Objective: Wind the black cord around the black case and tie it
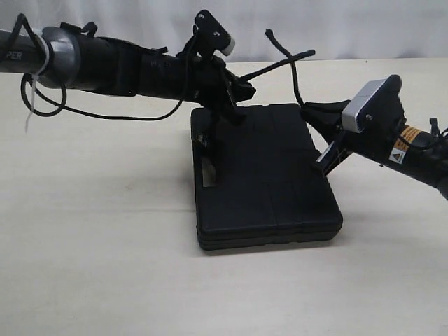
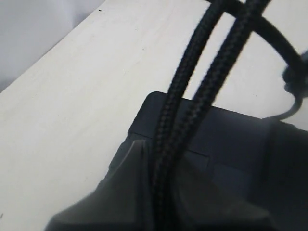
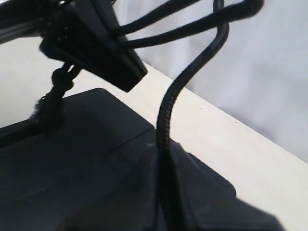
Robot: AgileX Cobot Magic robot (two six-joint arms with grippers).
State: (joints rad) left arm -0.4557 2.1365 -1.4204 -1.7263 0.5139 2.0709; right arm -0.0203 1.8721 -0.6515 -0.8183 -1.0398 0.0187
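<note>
Exterior: black case (image 1: 269, 175) flat on table (image 1: 105, 224), black cord (image 1: 280, 66) strung above it between left gripper (image 1: 234, 94) and right gripper (image 1: 315, 110) | left wrist: jaws pinched on two strands | right wrist: jaws clamped on one strand; frayed knot (image 3: 52, 98) dangles over case.

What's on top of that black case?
Nothing shows lying on the bare part of the case. Above it the left fingers and right fingers pinch the cord, its frayed knot hanging over the lid. The arms cover some lid; what's there can't be seen.
</note>
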